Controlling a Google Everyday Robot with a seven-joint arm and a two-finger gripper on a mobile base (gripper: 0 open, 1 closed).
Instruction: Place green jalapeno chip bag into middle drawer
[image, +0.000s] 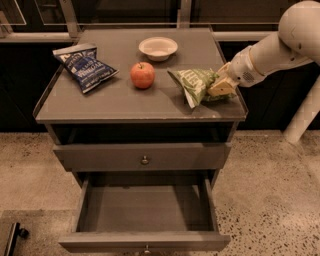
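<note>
Camera view, tan gripper clamped on crinkled light-green foil chip bag at front-right corner of grey counter, shallow grey drawer open.

The robot's smooth glossy white arm is showing as a thick tube, running from a large rounded white joint shell and tapering toward the wrist. The pale grey-white wrist collar is carrying a seam ring and a small patch of dark dots. The tan two-finger gripper is sitting over the right end of the flat grey cabinet top, its blunt, wedge-shaped beige fingers pinching the crinkled light-green foil chip bag. No cables or screws are showing.
</note>
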